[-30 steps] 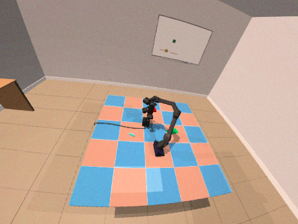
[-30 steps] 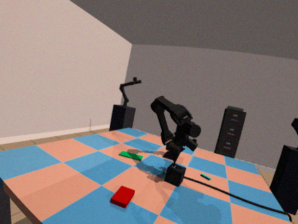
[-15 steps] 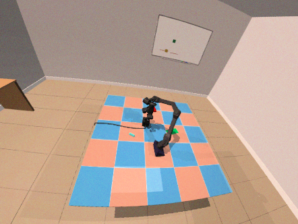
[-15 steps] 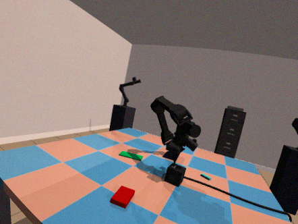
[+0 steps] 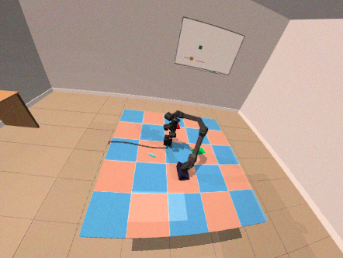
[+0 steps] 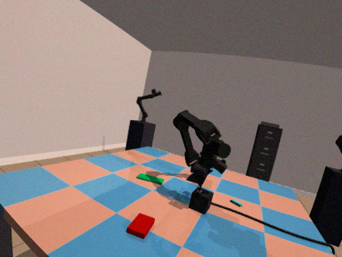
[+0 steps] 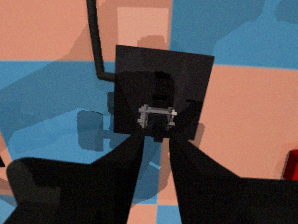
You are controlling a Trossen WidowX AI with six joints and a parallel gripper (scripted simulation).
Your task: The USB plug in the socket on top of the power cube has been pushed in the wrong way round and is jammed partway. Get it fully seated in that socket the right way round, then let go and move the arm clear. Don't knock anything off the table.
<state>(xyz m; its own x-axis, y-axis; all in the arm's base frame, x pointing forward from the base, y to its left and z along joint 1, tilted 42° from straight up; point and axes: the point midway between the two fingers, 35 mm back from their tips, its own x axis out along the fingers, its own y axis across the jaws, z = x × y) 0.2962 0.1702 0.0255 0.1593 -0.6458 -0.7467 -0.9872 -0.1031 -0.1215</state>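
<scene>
The black power cube (image 7: 195, 85) (image 6: 201, 201) stands on the checkered table top (image 6: 58, 201) with its black cable (image 7: 94, 35) (image 6: 271, 228) (image 5: 128, 144) running off to one side. The USB plug (image 7: 157, 114), a grey metal frame around a dark body, sits in the socket on the cube's top. My gripper (image 7: 157, 135) (image 6: 200, 185) hangs straight above the cube. Its fingers are parted, with a gap between the tips just short of the plug, and they hold nothing.
A red block (image 6: 141, 225) (image 7: 291, 162) lies near the table's edge. A flat green block (image 6: 150, 178) (image 5: 199, 151) lies beyond the cube, near the arm's base. A small teal piece (image 6: 236, 202) (image 5: 152, 155) lies beside the cable.
</scene>
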